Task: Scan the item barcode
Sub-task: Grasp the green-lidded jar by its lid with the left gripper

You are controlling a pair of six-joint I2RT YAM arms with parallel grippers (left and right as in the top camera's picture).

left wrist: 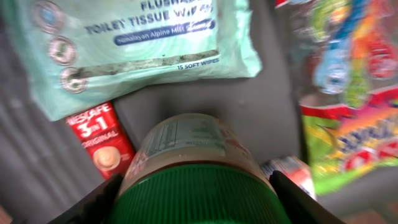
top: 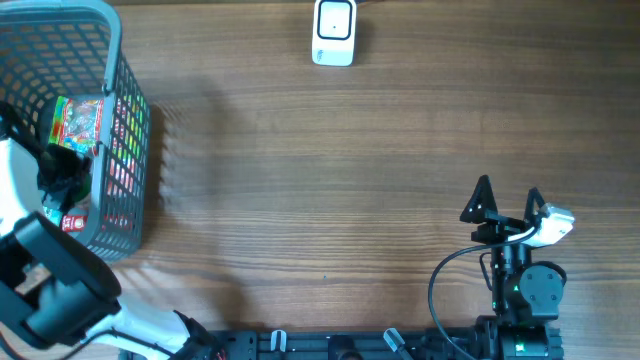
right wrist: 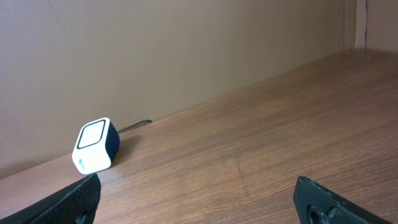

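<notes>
A jar with a green ribbed lid (left wrist: 202,196) and a pale printed label (left wrist: 183,140) lies inside the grey basket (top: 115,60) at the table's left edge. My left gripper (left wrist: 199,208) reaches down into the basket, and its two dark fingers (left wrist: 93,202) press against both sides of the lid, shut on the jar. No barcode shows on it. The white barcode scanner (top: 334,32) stands at the far middle of the table, also in the right wrist view as the scanner (right wrist: 94,146). My right gripper (top: 508,205) hovers open and empty over the near right of the table.
Around the jar in the basket lie a mint-green pack of toilet wipes (left wrist: 137,43), a red Nescafe sachet (left wrist: 99,140) and a colourful sweets bag (left wrist: 354,81). The sweets bag (top: 78,125) leans on the basket's right wall. A cable runs from the scanner's back.
</notes>
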